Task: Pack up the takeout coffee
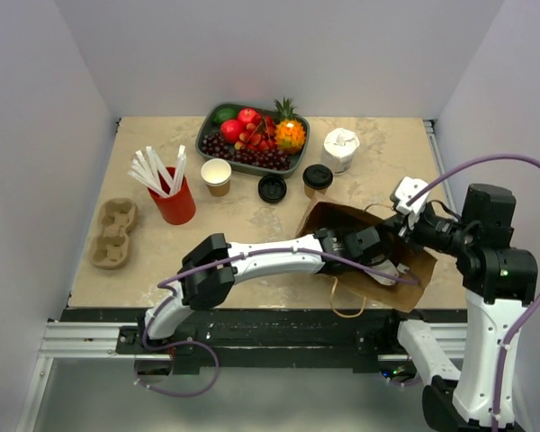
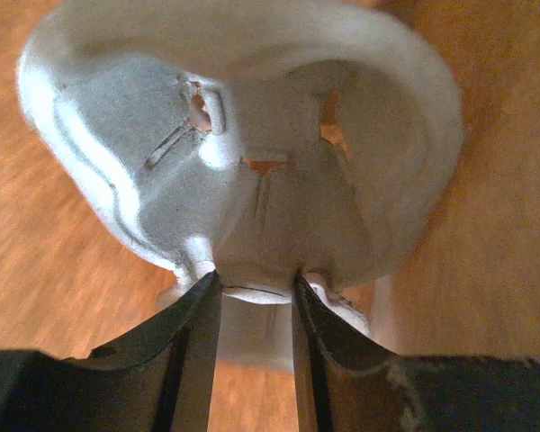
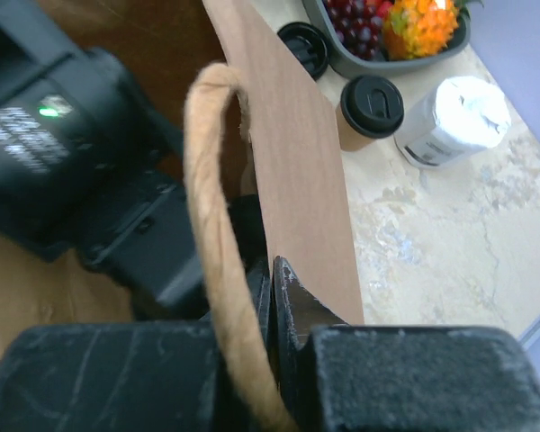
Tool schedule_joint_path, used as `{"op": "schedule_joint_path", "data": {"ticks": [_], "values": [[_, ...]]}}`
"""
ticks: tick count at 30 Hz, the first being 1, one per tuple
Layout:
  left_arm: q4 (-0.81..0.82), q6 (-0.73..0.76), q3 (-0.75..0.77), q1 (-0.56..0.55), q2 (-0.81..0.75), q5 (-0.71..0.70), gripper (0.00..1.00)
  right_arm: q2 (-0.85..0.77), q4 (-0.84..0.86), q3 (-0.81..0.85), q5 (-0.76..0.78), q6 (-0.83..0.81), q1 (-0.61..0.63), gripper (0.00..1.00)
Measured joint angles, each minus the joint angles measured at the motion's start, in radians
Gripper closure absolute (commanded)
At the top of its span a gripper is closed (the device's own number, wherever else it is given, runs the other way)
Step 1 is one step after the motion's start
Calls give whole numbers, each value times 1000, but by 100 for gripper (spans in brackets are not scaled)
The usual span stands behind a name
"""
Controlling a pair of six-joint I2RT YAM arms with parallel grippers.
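Note:
The takeout coffee (image 1: pixel 317 180), a small brown cup with a black lid, stands upright on the table behind the bag; it also shows in the right wrist view (image 3: pixel 369 108). A brown paper bag (image 1: pixel 405 288) stands open and upright at the right. My left gripper (image 1: pixel 376 250) is inside the bag, shut on the rim of a white moulded cup carrier (image 2: pixel 252 153). My right gripper (image 1: pixel 398 220) is shut on the bag's upper edge (image 3: pixel 297 180), beside its twine handle (image 3: pixel 211 225). Neither gripper touches the coffee.
A loose black lid (image 1: pixel 272 187) and a lidless brown cup (image 1: pixel 216 175) stand left of the coffee. A red cup with white straws (image 1: pixel 173 200), a brown cup carrier (image 1: pixel 113 232), a fruit tray (image 1: pixel 209 129) and a white wrapped roll (image 1: pixel 340 149) are also here.

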Motion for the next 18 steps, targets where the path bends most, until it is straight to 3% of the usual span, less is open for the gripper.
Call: {"op": "schedule_joint_path", "data": {"ticks": [18], "values": [[238, 93, -79, 27, 35, -111, 100, -11, -38, 3, -69, -19, 5, 100]]}}
